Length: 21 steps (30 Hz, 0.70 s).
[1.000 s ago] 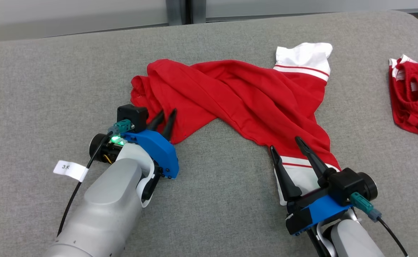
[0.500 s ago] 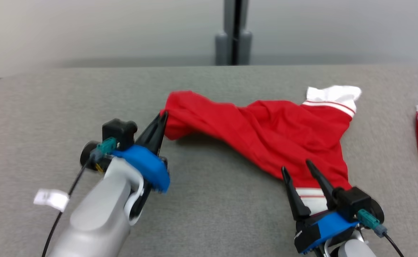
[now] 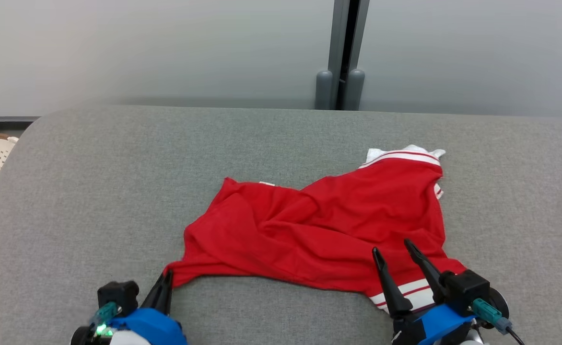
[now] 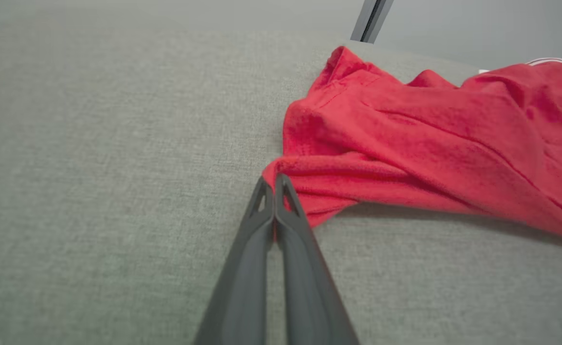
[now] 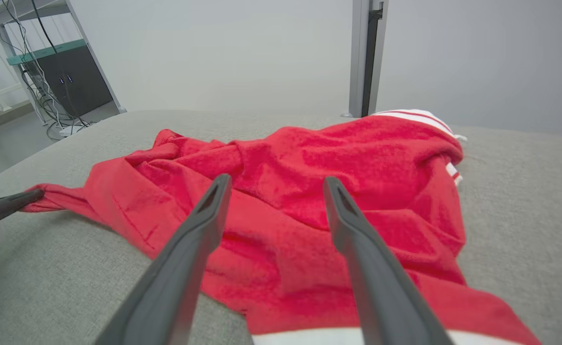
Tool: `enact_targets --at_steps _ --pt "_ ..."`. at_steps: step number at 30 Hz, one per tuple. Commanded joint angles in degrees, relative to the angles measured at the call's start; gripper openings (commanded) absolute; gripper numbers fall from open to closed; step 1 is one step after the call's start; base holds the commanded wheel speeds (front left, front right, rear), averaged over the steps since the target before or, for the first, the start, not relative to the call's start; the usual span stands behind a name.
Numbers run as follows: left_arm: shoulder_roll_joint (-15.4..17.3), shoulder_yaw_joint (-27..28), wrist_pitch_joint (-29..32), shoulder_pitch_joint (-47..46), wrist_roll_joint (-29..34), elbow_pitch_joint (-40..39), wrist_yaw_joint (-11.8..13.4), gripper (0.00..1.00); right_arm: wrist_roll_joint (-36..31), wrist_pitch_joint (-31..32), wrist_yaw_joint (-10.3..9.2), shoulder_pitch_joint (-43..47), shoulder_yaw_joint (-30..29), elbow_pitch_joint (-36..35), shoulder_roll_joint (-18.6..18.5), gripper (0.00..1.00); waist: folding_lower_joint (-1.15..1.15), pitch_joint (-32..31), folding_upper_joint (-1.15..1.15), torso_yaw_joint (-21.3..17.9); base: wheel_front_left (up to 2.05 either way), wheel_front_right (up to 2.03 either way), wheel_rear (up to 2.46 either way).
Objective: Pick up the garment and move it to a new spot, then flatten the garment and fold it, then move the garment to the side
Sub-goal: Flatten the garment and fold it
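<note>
Lower left of the head view: the left gripper [image 3: 165, 286] is pinched tight on a red corner of the garment [image 3: 319, 230], which lies crumpled mid-frame on the grey surface [image 3: 94, 191]. I'd drag low and slow so that thin pinch doesn't slip. Lower right, the right gripper [image 3: 392, 249] hangs wide open and empty over the striped hem [image 3: 413, 294].

Fingers spread, the right hand [image 5: 276, 181] hovers over the crumpled red garment [image 5: 357, 163].

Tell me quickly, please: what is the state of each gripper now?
Left gripper: shut on a corner of the red garment.
Right gripper: open, holding nothing.
</note>
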Motion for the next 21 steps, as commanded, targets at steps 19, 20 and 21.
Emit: enact_targets --at_steps 19,20,21 --pt "-2.1 7.4 0.0 -12.0 7.3 2.7 -1.1 1.00 -0.1 -0.2 0.00 -2.7 1.0 -1.2 0.0 1.00 0.01 6.0 0.00 -4.7 0.00 0.00 0.00" --pt "-2.2 7.0 0.2 -13.1 7.1 4.1 -1.4 1.00 -0.1 -0.2 0.00 -3.0 1.2 -1.3 0.0 1.00 0.01 6.4 0.00 -4.9 0.00 0.00 0.00" --pt "-2.3 6.5 0.7 -14.2 7.0 5.5 -1.6 1.00 -0.1 -0.2 0.00 -3.4 1.3 -1.3 0.0 1.00 0.01 6.7 0.00 -5.2 0.00 0.00 0.00"
